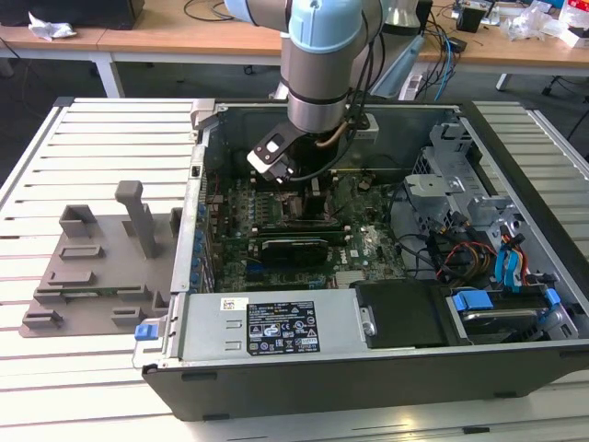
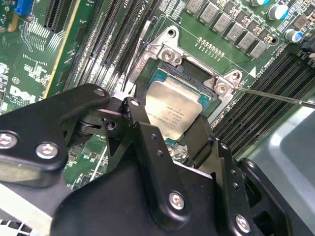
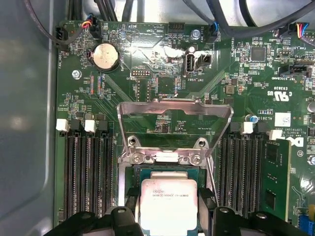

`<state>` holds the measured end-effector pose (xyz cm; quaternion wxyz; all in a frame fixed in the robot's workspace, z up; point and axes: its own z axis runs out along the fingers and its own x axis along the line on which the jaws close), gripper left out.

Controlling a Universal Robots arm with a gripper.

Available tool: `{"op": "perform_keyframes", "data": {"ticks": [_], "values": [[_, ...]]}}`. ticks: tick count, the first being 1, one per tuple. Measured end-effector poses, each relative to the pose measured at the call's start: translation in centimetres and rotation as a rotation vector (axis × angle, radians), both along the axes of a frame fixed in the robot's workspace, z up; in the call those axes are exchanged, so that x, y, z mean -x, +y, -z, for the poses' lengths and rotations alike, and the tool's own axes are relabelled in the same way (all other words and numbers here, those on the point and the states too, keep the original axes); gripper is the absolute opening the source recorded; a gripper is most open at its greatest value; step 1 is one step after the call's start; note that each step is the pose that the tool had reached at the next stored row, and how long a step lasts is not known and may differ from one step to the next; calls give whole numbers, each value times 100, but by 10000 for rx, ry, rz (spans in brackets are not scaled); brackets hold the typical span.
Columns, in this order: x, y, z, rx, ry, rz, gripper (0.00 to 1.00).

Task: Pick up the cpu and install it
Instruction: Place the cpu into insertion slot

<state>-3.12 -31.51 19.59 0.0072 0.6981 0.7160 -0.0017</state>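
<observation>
Computer case (image 1: 386,382) lies open on a slatted table (image 1: 55,166). Inside it are a green motherboard (image 3: 162,93), a labelled power supply (image 1: 267,327) along the near wall, and drive bays with blue tabs toward the exterior view's right. A grey tray (image 1: 92,267) with upright posts sits on the table just beside the case, on the exterior view's left. The arm (image 1: 322,64) reaches down into the case. Both wrist views show the socket (image 2: 170,54) with its metal frame swung up and the cpu (image 2: 172,110) lying within the socket opening. The gripper (image 2: 170,118) grasps it, with black fingers (image 2: 142,123) pressed against two opposite edges. Memory slots (image 3: 83,172) flank the socket on both sides. Cannot tell whether the cpu is fully seated or just above the contacts. In the first wrist view its near edge is cut off by the frame edge. In the exterior view the arm's wrist stands in front of the socket area.
</observation>
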Motion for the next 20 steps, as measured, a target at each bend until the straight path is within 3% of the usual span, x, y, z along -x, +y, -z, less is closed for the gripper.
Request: {"op": "perform_keyframes", "data": {"ticks": [2,5,8,20], "values": [[0,1,3,-3,-2,1,62],[0,0,0,-1,-1,1,62],[0,0,-54,0,-1,2,62],[6,-37,-56,3,0,-198,62]]}}
